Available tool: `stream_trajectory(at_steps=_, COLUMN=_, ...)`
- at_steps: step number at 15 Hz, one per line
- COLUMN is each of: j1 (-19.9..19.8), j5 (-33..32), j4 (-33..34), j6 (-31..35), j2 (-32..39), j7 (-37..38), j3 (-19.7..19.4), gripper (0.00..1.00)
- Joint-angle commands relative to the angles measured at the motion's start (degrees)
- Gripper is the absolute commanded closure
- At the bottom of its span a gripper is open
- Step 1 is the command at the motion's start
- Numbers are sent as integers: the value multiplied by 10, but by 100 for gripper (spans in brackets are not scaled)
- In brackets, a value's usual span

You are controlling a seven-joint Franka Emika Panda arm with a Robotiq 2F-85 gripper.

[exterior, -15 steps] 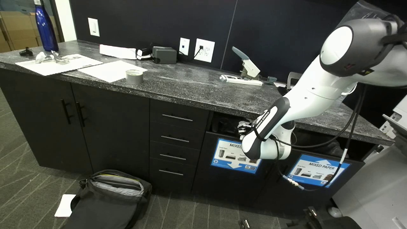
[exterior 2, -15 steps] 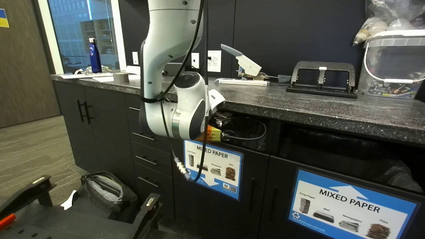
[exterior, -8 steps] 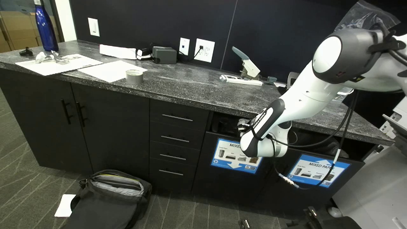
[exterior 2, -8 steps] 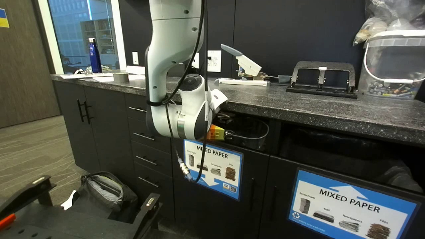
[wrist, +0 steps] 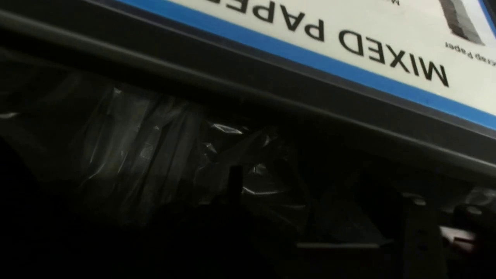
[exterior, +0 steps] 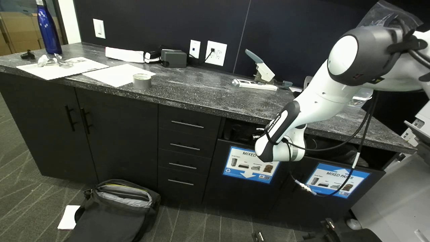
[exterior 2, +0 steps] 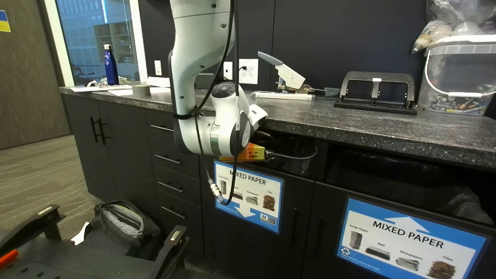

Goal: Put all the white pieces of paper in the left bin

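Small crumpled white pieces of paper (exterior: 43, 61) lie on a flat white sheet at the counter's far left end; they look tiny in an exterior view (exterior 2: 92, 83). The left bin (exterior: 218, 185) is the dark front with a blue-bordered label, its opening just under the countertop. My gripper (wrist: 325, 184) reaches into that opening, mostly concealed by my own wrist in both exterior views. In the dark wrist view, its fingers (wrist: 235, 181) appear wide apart with clear plastic liner (wrist: 155, 147) beyond. I make out no paper held between them.
The countertop edge (exterior 2: 294, 126) runs close above my wrist. A tape roll (exterior: 141, 81), stapler (exterior: 263, 74) and hole punch (exterior 2: 375, 93) stand on the counter. Beside the left bin is another bin, also labelled (exterior 2: 410, 240). A bag (exterior: 117, 208) lies on the floor.
The pale shape at my gripper's end, visible at the bin opening earlier, shows much smaller now. My wrist has shifted a little. The papers on the counter have not moved.
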Motion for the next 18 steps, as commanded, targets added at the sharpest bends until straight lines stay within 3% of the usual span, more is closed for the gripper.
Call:
stream_trajectory(at_steps=1, j1=19, j5=1, j4=-57, j6=-148, j2=-97, j7=-6, j3=-25, gripper=0)
stream_trajectory(at_steps=4, j1=6, j5=-18, j4=-113, j6=-264, j2=-176, j7=-12, j3=-11, gripper=0)
stream_trajectory(at_steps=9, j1=-30, j5=-19, j4=-176, j6=-512, j2=-321, j7=-68, j3=23, gripper=0)
stream_trajectory(at_steps=13, j1=-49, j5=4, j4=-183, j6=-724, j2=-409, j7=-141, j3=30, gripper=0)
stream_trajectory(at_steps=18, j1=-61, j5=13, j4=-152, j6=-982, j2=-518, j7=-243, j3=8, gripper=0)
